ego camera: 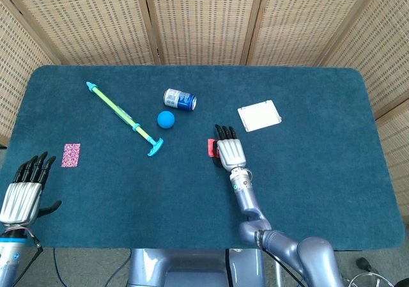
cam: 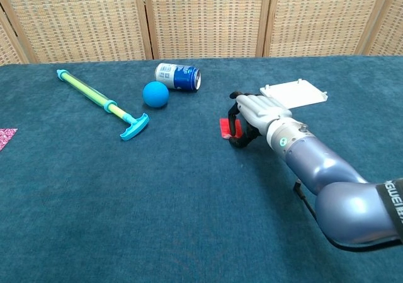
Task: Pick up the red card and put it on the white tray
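Note:
The red card (ego camera: 210, 147) (cam: 225, 128) lies at the table's middle, partly covered from the right by my right hand (ego camera: 229, 150) (cam: 253, 110). That hand's fingers curl down over the card and the thumb sits at its near edge, pinching it low at the cloth. The white tray (ego camera: 259, 115) (cam: 296, 92) lies flat beyond the hand, to the right of it. My left hand (ego camera: 24, 188) hovers off the front left corner with fingers spread, holding nothing. It shows only in the head view.
A blue can (ego camera: 179, 99) (cam: 178, 76) lies on its side beside a blue ball (ego camera: 166, 119) (cam: 155, 94). Left of them lies a green and cyan stick (ego camera: 124, 117) (cam: 101, 100), and a pink patterned card (ego camera: 71, 155) (cam: 5, 137) lies far left. Wicker screens stand behind the table.

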